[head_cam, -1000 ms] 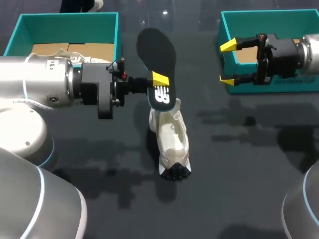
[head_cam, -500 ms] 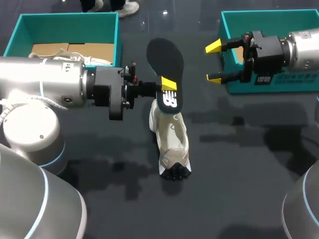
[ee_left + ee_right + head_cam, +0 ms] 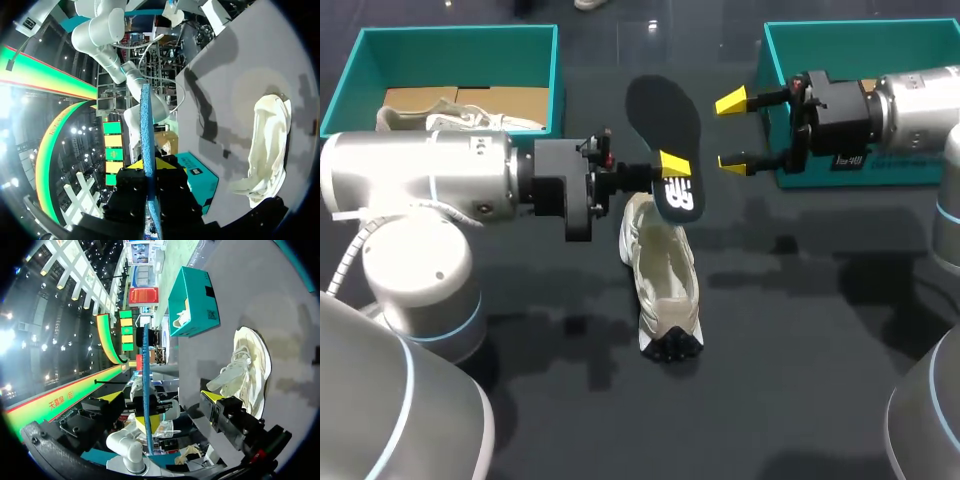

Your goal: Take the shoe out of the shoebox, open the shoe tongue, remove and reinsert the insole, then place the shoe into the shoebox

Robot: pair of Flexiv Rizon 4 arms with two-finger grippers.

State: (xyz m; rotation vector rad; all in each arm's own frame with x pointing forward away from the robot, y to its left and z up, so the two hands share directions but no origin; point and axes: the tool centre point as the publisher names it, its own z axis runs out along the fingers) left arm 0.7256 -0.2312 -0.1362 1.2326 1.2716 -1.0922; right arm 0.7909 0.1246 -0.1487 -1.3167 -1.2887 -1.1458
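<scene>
Now the left end effector pinches the insole by its heel above the shoe on the desk. The right end effector, spread wide beside it, should close squarely across the insole's edges.

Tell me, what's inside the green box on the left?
Inside the left shoebox a white shoe lies on brown cardboard. My left arm covers the box's near part, so anything there is hidden.

White-marked black insole, cream shoe, teal shoebox, dark table.
</scene>
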